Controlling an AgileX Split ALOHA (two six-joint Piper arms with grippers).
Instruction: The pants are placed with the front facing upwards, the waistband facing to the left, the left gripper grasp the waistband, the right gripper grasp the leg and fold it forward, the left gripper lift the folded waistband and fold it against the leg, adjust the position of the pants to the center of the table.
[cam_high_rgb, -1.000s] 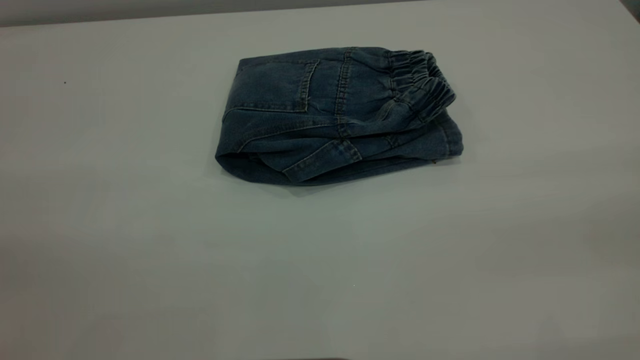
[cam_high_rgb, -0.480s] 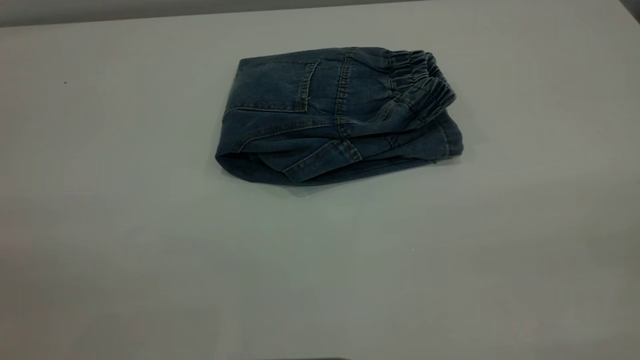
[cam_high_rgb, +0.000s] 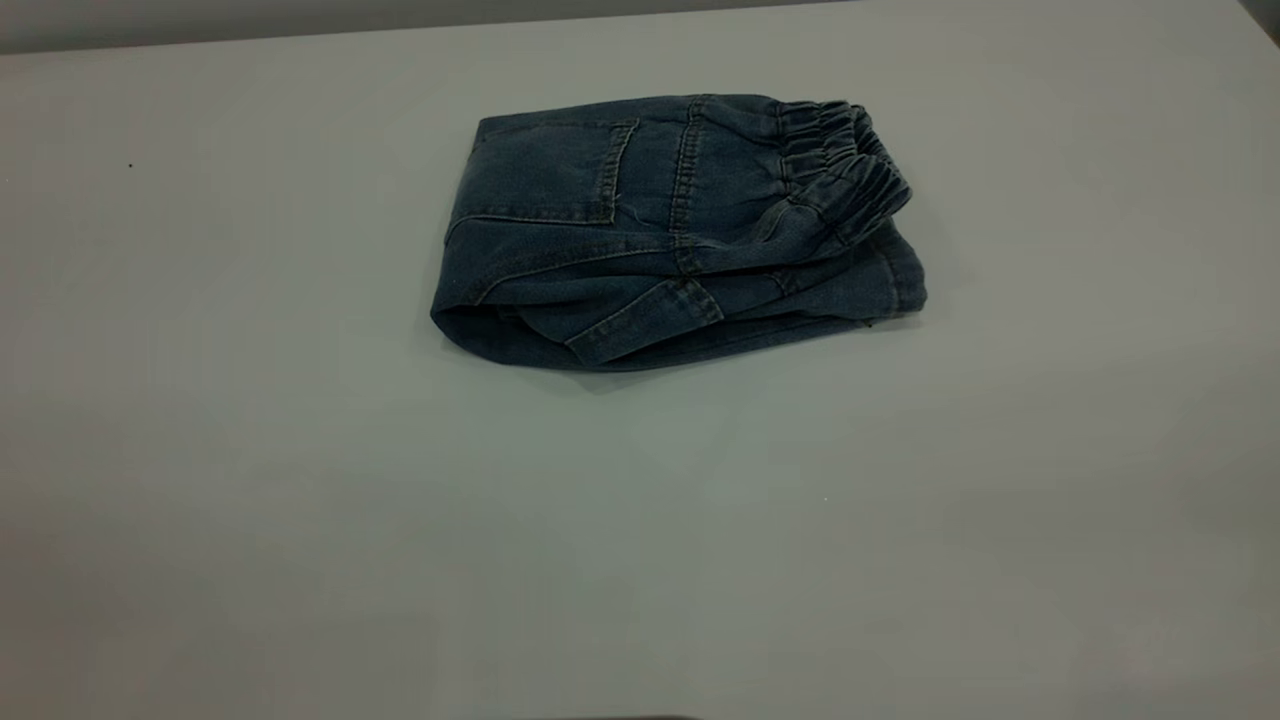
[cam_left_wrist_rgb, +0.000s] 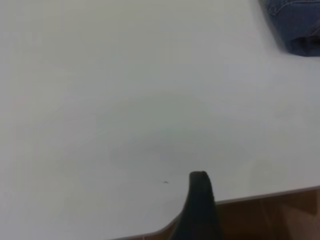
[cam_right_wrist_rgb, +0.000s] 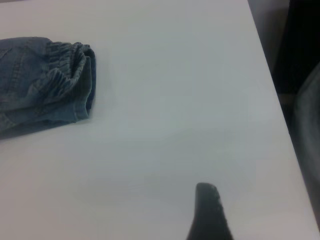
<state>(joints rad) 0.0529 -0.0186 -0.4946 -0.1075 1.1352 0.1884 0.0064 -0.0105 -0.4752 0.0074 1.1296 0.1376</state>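
the black left gripper (cam_left_wrist_rgb: 200, 210) hangs over the desk edge; the black right gripper (cam_right_wrist_rgb: 210, 212) hangs over the white desktop, both empty.

1. The left gripper (cam_left_wrist_rgb: 199, 207) shows only one finger. It is black and dull, wide low down and thin toward a rounded tip.
2. The right gripper (cam_right_wrist_rgb: 209, 212) also shows one black finger with a rounded tip. Its side edge looks a little bumpy, like tiny ridges.
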